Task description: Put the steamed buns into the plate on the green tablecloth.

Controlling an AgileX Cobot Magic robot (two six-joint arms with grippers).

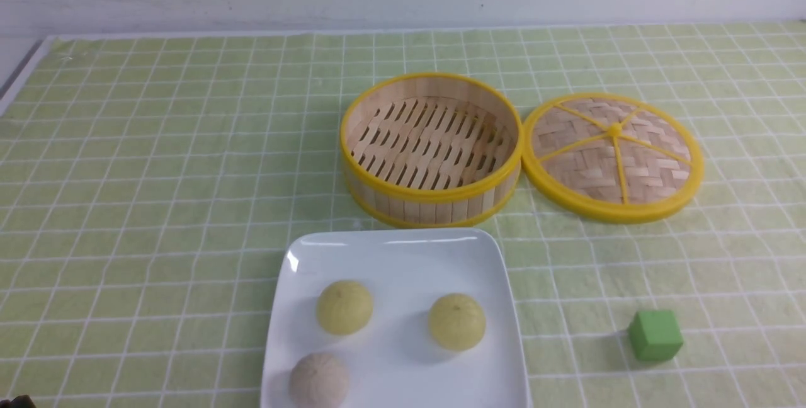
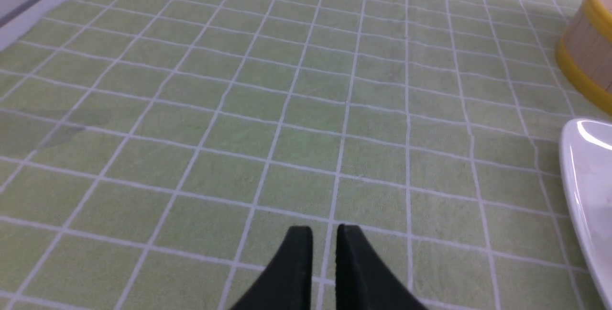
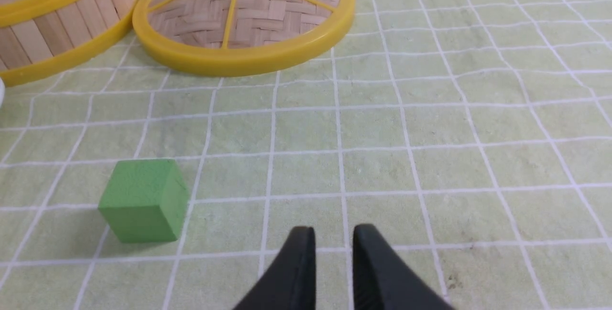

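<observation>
Three steamed buns lie on the white square plate (image 1: pixel 403 250) at the front middle of the green tablecloth (image 1: pixel 157 175): a pale yellow bun (image 1: pixel 344 306), a second pale yellow bun (image 1: pixel 457 321), and a beige bun (image 1: pixel 318 380) at the front. My left gripper (image 2: pixel 324 229) is slightly open and empty, low over bare cloth left of the plate, whose rim (image 2: pixel 581 176) shows in the left wrist view. My right gripper (image 3: pixel 333 229) is shut but for a narrow gap, empty, over cloth right of the green cube (image 3: pixel 143 200). Neither gripper's fingers show in the front view.
An empty bamboo steamer basket (image 1: pixel 431 147) stands behind the plate, its woven lid (image 1: pixel 612 155) flat beside it on the right. A green cube (image 1: pixel 655 334) sits right of the plate. The wall runs along the far edge.
</observation>
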